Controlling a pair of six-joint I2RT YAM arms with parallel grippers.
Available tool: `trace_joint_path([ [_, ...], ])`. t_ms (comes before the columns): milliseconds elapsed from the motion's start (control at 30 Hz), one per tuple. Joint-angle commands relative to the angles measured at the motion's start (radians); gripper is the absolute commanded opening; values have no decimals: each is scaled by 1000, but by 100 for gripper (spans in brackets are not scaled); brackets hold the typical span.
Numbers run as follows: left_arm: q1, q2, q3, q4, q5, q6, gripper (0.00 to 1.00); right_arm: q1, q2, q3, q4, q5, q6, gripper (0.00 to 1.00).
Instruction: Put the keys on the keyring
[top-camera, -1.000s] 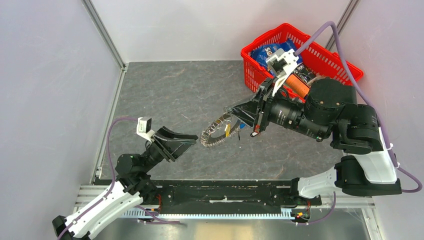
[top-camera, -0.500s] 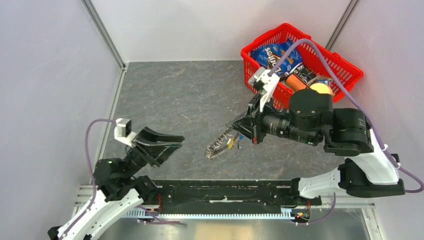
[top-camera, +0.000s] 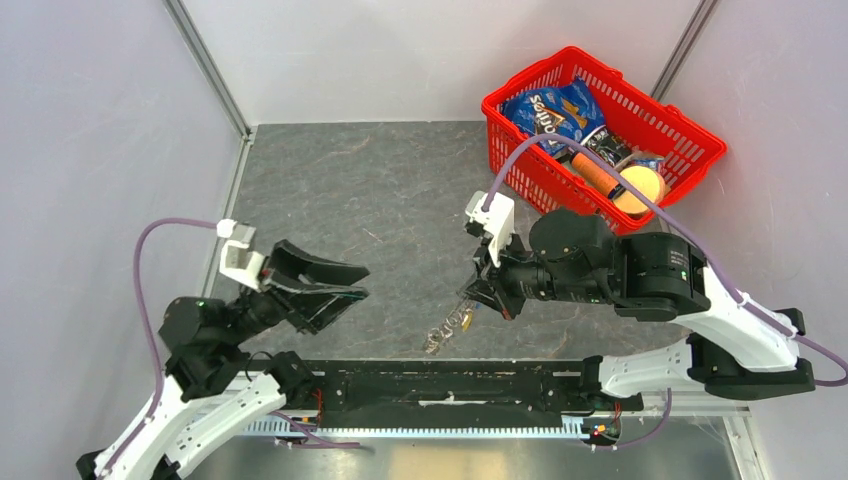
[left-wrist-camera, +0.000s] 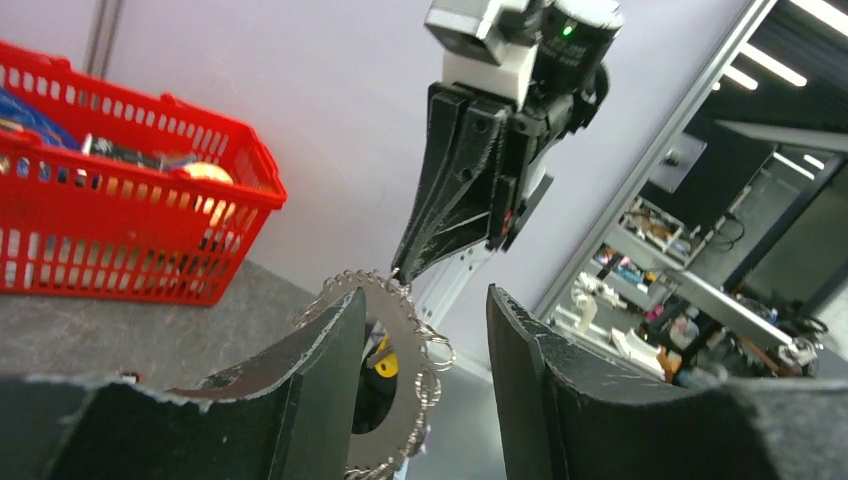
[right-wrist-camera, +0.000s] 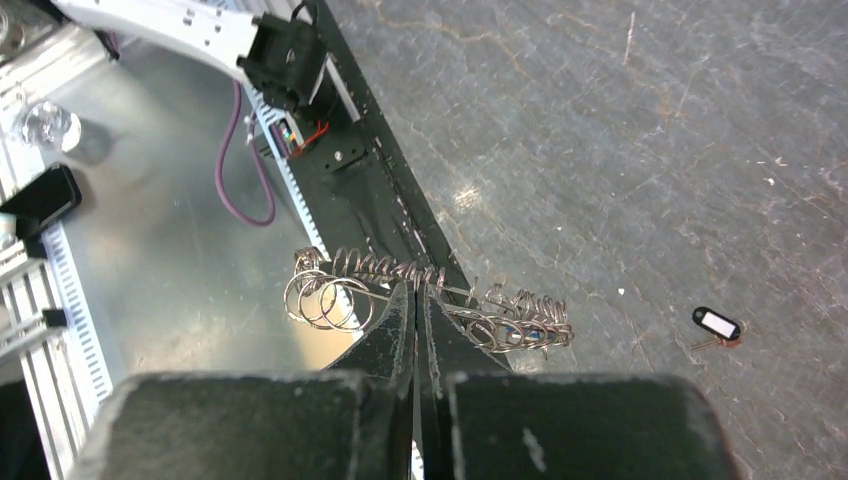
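The keyring (top-camera: 443, 327) is a toothed metal ring that hangs from my right gripper (top-camera: 470, 300), which is shut on its top edge above the mat's near edge. In the right wrist view the keyring (right-wrist-camera: 500, 325) shows edge-on at my shut gripper (right-wrist-camera: 415, 290). In the left wrist view the keyring (left-wrist-camera: 400, 340) hangs beyond my open left gripper (left-wrist-camera: 425, 295), with a yellow key (left-wrist-camera: 386, 362) in its hole. My left gripper (top-camera: 350, 285) is open, empty and to the left of the ring. A black key tag (right-wrist-camera: 716, 324) lies on the mat. The blue key is not clearly seen.
A red basket (top-camera: 575, 50) with snack bags, an orange can and a round yellow-lidded tub stands at the back right; it also shows in the left wrist view (left-wrist-camera: 130, 240). A black rail (top-camera: 450, 380) runs along the near edge. Grey walls close in the left and back.
My right gripper has carried the keyring down and toward the near edge, and the ring now hangs on edge. My left arm has drawn back to the left, still open.
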Motion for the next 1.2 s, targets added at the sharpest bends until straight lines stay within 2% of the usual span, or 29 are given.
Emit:
trace_joint_path([
  [0, 3, 98, 15, 30, 133, 71, 55, 5, -46, -41, 78, -109, -71, 0],
  [433, 3, 240, -37, 211, 296, 58, 55, 6, -46, -96, 142, -279, -152, 0],
  [633, 2, 280, -85, 345, 393, -1, 53, 6, -56, -102, 189, -288, -148, 0],
  [1167, 2, 328, -159, 594, 459, -142, 51, 5, -22, -91, 271, -292, -105, 0],
])
